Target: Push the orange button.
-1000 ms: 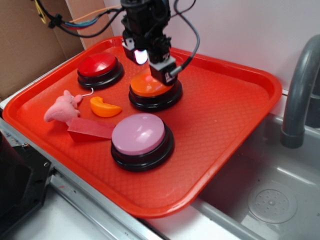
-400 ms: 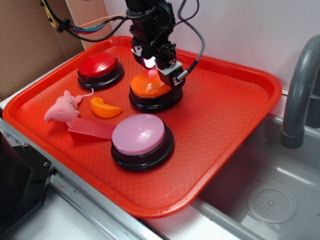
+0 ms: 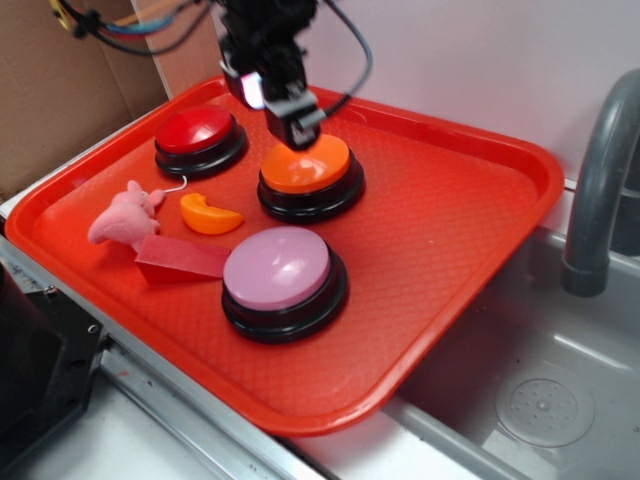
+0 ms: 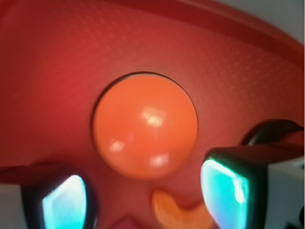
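Three round buttons on a red tray [image 3: 480, 200], gripper [image 3: 290, 125] jaws parted and empty, just above the orange button [image 3: 305, 165], apart.

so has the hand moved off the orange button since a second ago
Yes. The hand has risen and shifted left, toward the red button; it now sits above the orange button's back-left edge.
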